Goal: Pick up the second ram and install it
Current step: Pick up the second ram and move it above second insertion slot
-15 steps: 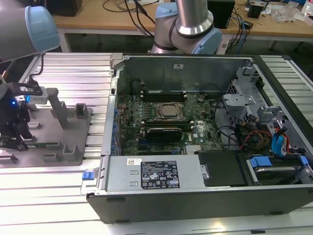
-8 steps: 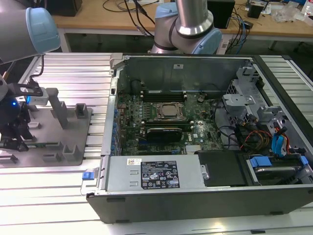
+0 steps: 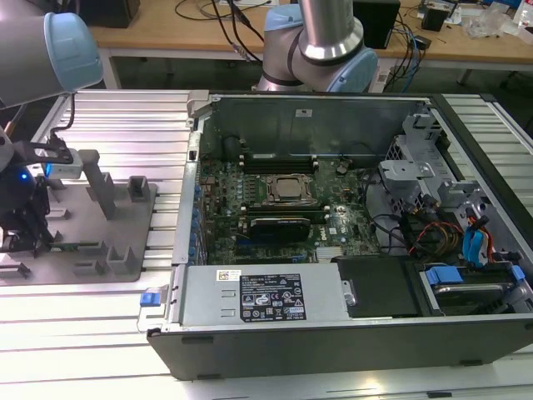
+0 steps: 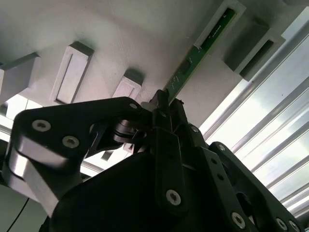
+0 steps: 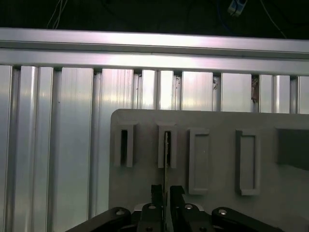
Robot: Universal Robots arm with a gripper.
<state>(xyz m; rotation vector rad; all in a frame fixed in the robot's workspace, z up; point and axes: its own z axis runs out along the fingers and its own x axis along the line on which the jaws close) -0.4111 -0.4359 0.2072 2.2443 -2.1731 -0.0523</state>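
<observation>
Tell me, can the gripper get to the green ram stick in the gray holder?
Probably yes: the gripper is right at the end of the second ram, which stands in a slot of the gray holder, and nothing lies between them.

Overhead light blows the ribbed metal table (image 3: 83, 333) out white at seven o'clock in the exterior view, the open computer case (image 3: 308, 108) sits shaded, and in both wrist views the end effector (image 4: 163, 99) (image 5: 166, 189) goes near-black against the pale fixture plate (image 4: 145, 34) (image 5: 217, 121), short shadows hugging its blocks, the second ram (image 4: 203, 46) glinting green.
</observation>
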